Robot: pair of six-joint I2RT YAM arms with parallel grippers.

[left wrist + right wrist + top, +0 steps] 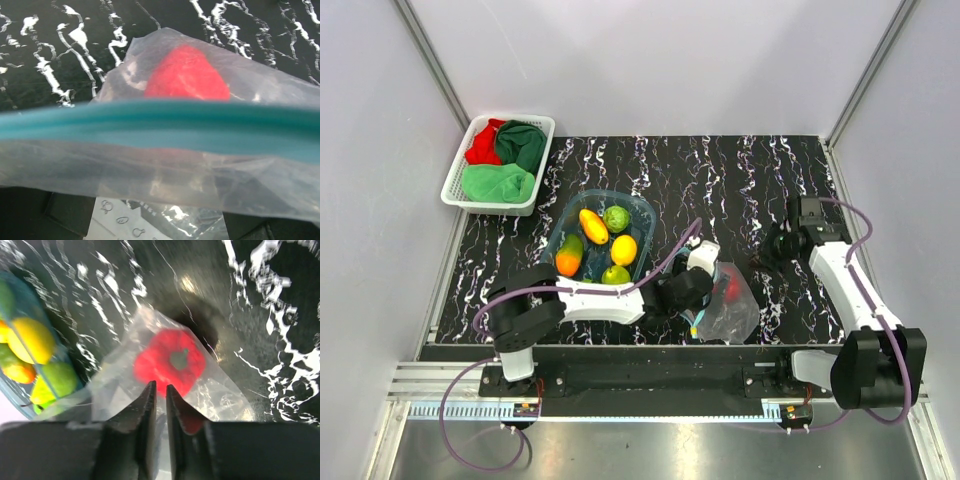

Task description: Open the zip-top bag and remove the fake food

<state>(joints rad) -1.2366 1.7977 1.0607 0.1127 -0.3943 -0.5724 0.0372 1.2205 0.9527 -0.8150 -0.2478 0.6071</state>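
Note:
The zip-top bag (pixel 735 312) lies at the near middle of the table with a red fake pepper (pixel 731 288) inside it. My left gripper (pixel 697 300) is at the bag's left end. In the left wrist view the teal zip strip (pixel 160 125) runs right across, very close, with the pepper (pixel 187 72) beyond it. Bag film (pixel 165 175) covers the fingers, and their dark bases stand wide apart. My right gripper (pixel 772 246) hovers right of the bag, apart from it. Its jaws (pixel 160 386) are almost together and empty above the pepper (pixel 170 362).
A translucent blue tub (pixel 605 193) left of the bag holds several fake fruits (pixel 623 249), yellow, green and orange; they also show in the right wrist view (pixel 32 340). A white basket (pixel 455 192) with red and green cloths stands at the back left.

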